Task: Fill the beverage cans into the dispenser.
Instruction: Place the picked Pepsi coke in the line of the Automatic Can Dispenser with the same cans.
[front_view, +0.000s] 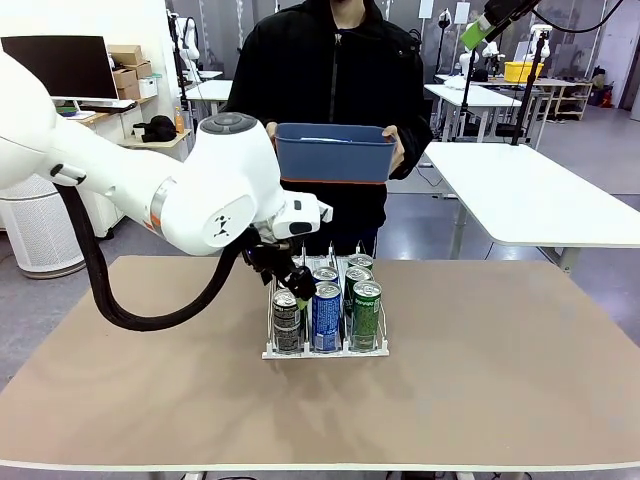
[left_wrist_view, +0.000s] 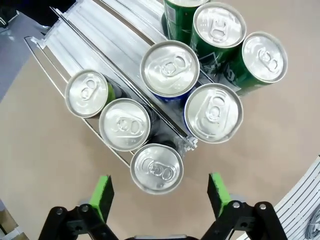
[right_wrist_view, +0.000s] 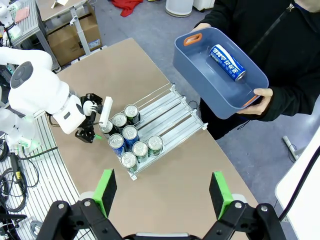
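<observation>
Treat the beverage cans (front_view: 326, 312) standing in the dispenser (front_view: 325, 352) as rigid, slick-walled and probably heavy if full, and pinch across the round side at mid-height, noting the left gripper (left_wrist_view: 160, 192) spread wide just above the front can (left_wrist_view: 156, 168), holding nothing.

Light: bright and even, falling from above.
Shadows: soft and faint on the table (front_view: 500, 380) around the dispenser (front_view: 325, 352).
Glare: pale sheen on the silver tops of the beverage cans (left_wrist_view: 170, 67).
Distortion: both wrist views bulge, with straight lines bending near the edges.
Focus: the front view is sharp.
</observation>
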